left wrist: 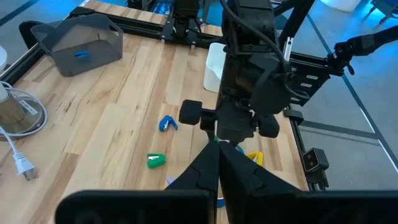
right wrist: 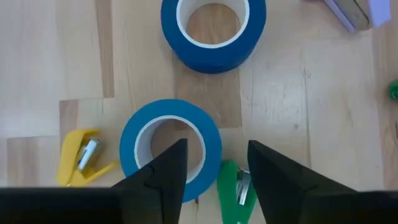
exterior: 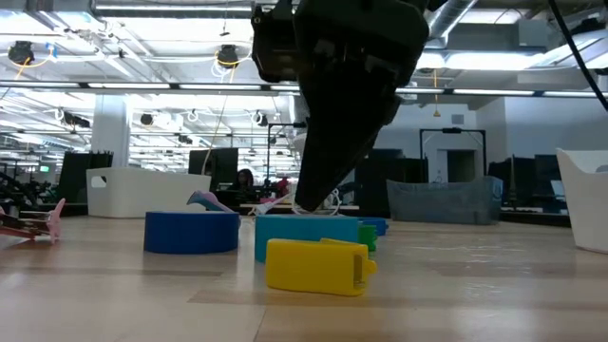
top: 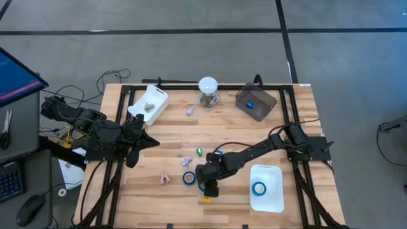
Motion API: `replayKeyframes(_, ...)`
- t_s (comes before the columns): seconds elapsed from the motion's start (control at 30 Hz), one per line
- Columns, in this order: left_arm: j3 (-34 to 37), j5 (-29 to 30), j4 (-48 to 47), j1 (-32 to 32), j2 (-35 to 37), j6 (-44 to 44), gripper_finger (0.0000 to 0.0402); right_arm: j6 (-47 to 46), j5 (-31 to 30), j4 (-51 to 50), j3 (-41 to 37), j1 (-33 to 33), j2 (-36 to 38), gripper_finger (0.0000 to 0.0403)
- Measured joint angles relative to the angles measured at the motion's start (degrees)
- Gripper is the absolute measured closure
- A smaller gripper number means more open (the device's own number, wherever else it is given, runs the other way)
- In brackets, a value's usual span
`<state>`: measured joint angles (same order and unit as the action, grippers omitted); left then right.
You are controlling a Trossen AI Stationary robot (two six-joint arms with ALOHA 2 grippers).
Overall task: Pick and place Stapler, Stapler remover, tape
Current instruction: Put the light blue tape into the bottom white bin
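Two blue tape rolls lie flat on the wood table: one (right wrist: 212,28) farther off, one (right wrist: 171,146) right under my right gripper (right wrist: 214,155). That gripper is open and points down; one finger stands over the roll's hole, the other outside its wall. A green stapler remover (right wrist: 233,186) lies between the fingers beside the roll, and a yellow one (right wrist: 81,165) lies on its other side. A third tape roll (top: 259,188) lies in the white tray (top: 275,202). A lilac stapler-like piece (top: 187,161) lies nearby. My left gripper (top: 145,141) waits shut above the table's left part. My right gripper comes from above, with one finger (right wrist: 168,168) over the near roll's core and the other finger (right wrist: 273,168) outside the blue wall (right wrist: 210,149). I cannot tell whether either finger touches the roll. The roll lies flat on the table.
At the back stand a second white tray (top: 149,104), a jar with a white lid (top: 208,91) and a grey bin (top: 255,102) holding a small blue object. A pink piece (top: 165,179) and a small green piece (top: 199,151) lie near the rolls.
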<state>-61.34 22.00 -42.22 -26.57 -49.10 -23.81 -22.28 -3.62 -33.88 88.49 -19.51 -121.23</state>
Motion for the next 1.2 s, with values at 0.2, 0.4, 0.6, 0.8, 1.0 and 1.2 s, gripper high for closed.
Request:
replayKeyframes(0.2, 0.0, 0.0, 0.0, 0.0, 0.0, -0.02, 0.0399, 0.99, 2.05, 0.32, -0.26, 1.11, 0.0, 0.0246)
replayKeyframes(0.4, 0.0, 0.0, -0.12, 0.0, 0.0, -0.02, 0.0399, 1.28, 3.71, 1.07, -2.16, 1.37, 0.11, 0.0247)
replayKeyframes(0.6, 0.0, 0.0, -0.2, 0.0, 0.0, 0.0, 0.0399, 1.31, 3.63, 1.96, -2.55, 1.16, 0.11, 0.0252)
replayKeyframes(0.8, 0.0, 0.0, -0.18, 0.0, 0.0, 0.0, 0.0399, 1.12, 6.42, 4.79, -2.23, 1.33, -3.89, 0.0251)
replayKeyframes(1.0, 0.13, 0.0, -0.38, 0.0, -0.02, 0.0, 0.0399, -0.56, 5.4, 5.81, -2.14, 0.55, -5.21, 0.0262)
replayKeyframes(1.2, 0.13, 0.0, -0.22, 0.01, -0.01, 0.0, 0.0399, -0.22, 3.48, 6.22, -2.36, 0.53, -4.66, 0.0342)
